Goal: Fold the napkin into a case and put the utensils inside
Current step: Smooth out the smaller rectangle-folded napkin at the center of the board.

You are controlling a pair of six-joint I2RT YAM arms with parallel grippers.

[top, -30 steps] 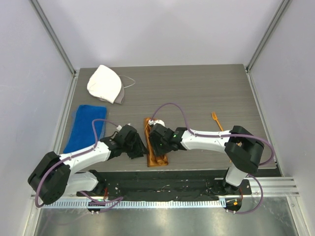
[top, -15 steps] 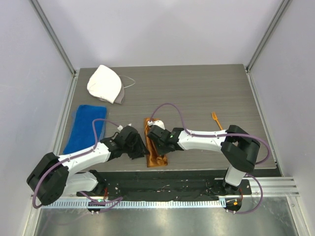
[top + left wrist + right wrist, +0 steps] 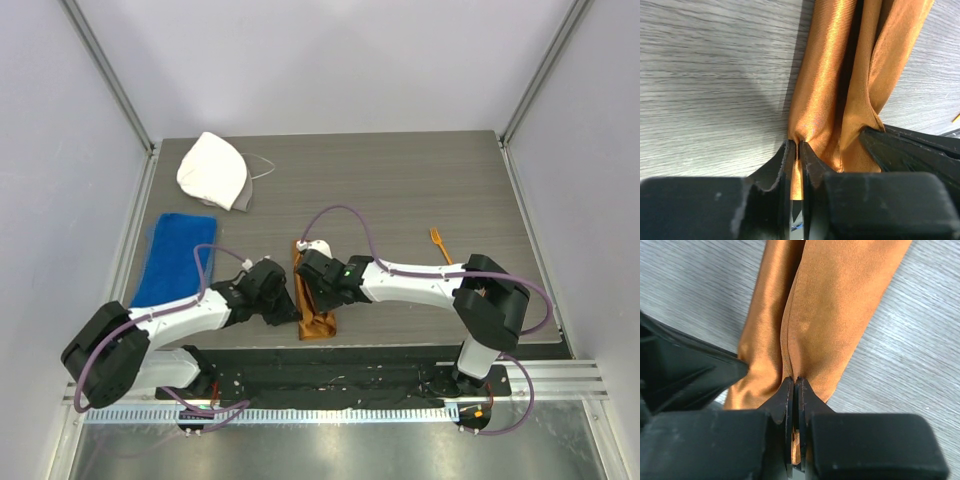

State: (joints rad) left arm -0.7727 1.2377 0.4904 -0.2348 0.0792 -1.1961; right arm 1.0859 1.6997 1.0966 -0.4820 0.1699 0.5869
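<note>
The napkin lay as a narrow, layered rust-orange strip on the counter, near its front edge and between the two arms, running away from the bases. The left pincer was pressed onto a thin ridge of fabric at the strip's left edge. The right pincer was closed just as tightly on a crease in the right-hand layer, so both were pinching the napkin, close beside each other. The main risk from here seemed to lie in the thin, shiny cloth. Each pinch held only a sliver, and a pull or lift could let it slide out, dropping one side and undoing the layers. If the two arms moved unevenly, the strip might twist or bunch rather than fold cleanly. With the pincers so close together, they could also knock into each other. A pinch that caught only the top layer would likely peel the case open instead of carrying it. The fork lay well apart to the right, its near end running under the right forearm; the spoon could not be found in any view. From above, the arms covered the middle of the strip, so how many layers it had, and how many each pincer held, could not be told. The blue towel and white cloth cap sat far to the left.
</note>
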